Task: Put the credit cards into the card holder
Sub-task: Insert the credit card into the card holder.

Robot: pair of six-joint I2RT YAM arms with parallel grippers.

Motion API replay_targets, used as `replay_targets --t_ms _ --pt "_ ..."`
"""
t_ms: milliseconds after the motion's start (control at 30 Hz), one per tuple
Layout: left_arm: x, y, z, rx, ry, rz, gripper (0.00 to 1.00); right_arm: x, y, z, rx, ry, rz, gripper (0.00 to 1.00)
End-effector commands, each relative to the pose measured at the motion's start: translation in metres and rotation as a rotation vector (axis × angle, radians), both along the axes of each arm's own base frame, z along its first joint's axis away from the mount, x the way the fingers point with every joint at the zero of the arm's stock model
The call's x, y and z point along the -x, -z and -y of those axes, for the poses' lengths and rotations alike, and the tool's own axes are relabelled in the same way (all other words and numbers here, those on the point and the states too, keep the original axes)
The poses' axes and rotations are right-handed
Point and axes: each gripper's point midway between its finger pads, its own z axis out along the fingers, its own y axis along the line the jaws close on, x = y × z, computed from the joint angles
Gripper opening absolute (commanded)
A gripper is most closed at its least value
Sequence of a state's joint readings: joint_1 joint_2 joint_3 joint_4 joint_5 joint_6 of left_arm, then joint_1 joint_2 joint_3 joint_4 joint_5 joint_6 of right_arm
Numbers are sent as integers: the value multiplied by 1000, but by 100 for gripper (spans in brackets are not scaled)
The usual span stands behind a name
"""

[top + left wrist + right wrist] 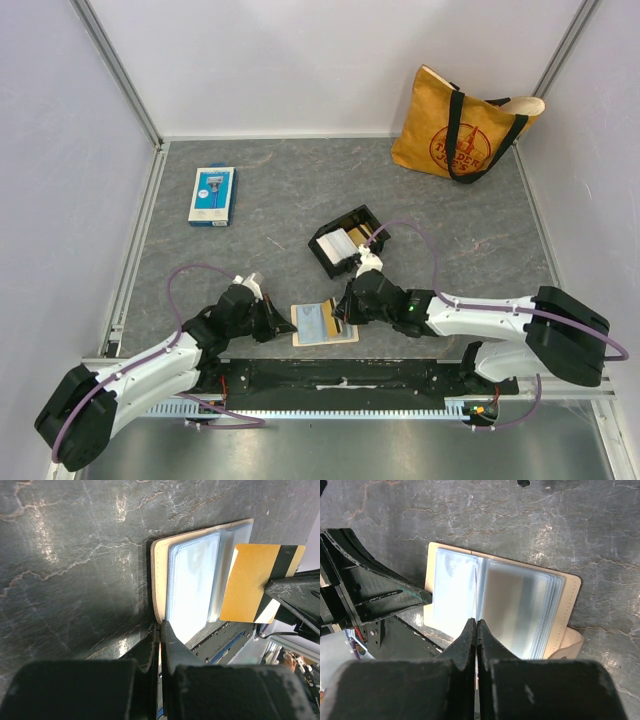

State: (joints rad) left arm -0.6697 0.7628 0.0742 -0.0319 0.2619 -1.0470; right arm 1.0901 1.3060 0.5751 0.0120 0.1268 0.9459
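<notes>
The tan card holder (322, 324) lies open near the table's front edge, its clear sleeves facing up (192, 575). My left gripper (161, 626) is shut on the near edge of its cover, at the holder's left side in the top view (285, 326). My right gripper (476, 623) is shut on a gold card with a dark stripe (250, 582) and holds it on edge over the holder's sleeves (520, 610). In the right wrist view the card shows only as a thin line (477, 592). More cards (338, 243) lie in a small black tray (322, 255).
A blue-and-white retail package (211, 195) lies at the back left. A mustard tote bag (465, 125) leans at the back right. The black base rail (340, 378) runs just in front of the holder. Metal frame posts border both sides.
</notes>
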Motion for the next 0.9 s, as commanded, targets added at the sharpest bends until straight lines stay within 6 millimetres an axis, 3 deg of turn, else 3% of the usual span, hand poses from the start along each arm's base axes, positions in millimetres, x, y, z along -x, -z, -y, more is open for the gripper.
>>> replay_targets --t_ms 0,533,867 --pt "-1 6 -4 -25 1 24 2 -7 -12 -18 -139 37 9 0" --pt "-1 7 -4 -25 -5 17 2 3 20 -11 -211 83 -60 0" --pt "-4 5 -2 -44 17 22 2 6 16 -11 -278 87 -61 0"
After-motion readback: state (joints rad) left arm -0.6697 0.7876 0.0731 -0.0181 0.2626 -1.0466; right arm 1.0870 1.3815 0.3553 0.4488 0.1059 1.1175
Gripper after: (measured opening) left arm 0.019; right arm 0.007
